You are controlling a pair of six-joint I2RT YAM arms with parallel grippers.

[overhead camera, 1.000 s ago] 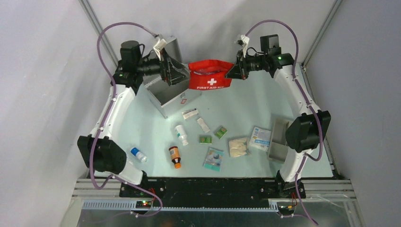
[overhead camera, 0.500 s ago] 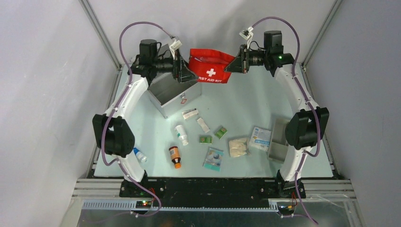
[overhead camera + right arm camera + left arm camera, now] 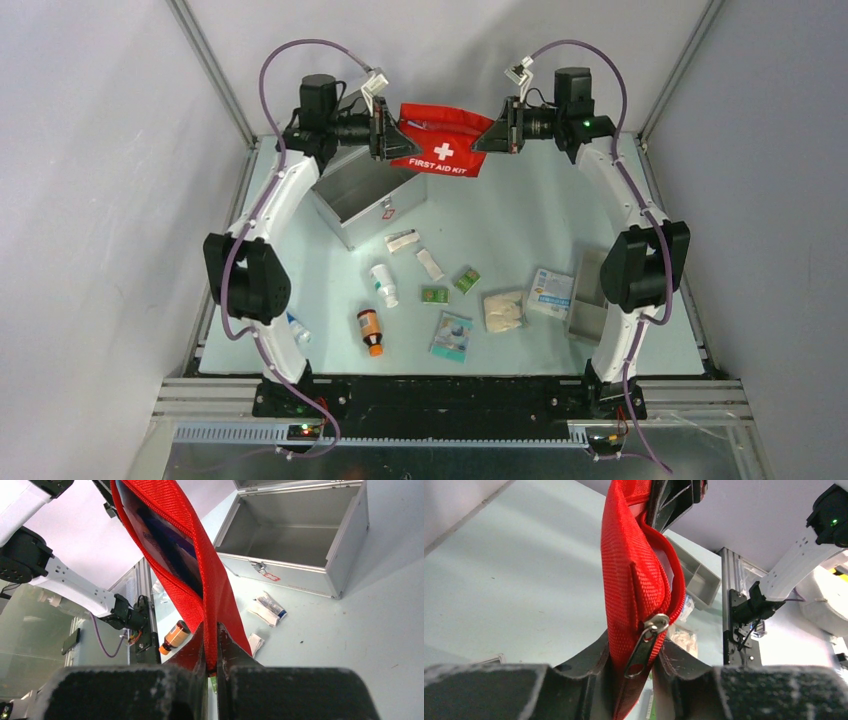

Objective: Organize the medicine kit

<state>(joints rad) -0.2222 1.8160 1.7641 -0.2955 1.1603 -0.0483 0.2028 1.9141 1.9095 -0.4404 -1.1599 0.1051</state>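
Note:
The medicine kit is a silver case standing open at the back left; in the right wrist view the medicine kit shows a bare inside. A red "FIRST AID KIT" pouch hangs in the air between both grippers, above the table's far edge. My left gripper is closing on its left end, its jaws pressing the fabric beside the metal zipper pull. My right gripper is shut on the pouch's right edge. The pouch gapes open, with dark packets inside.
Loose items lie mid-table: two tubes, a white bottle, an orange bottle, a blue-capped vial, green sachets, a gauze pack, a flat packet and a white box. A grey divided tray stands at right.
My left arm swung down and right from over the case to the pouch's left end, and its jaws began closing there. The pouch rose slightly. The right gripper kept its grip.

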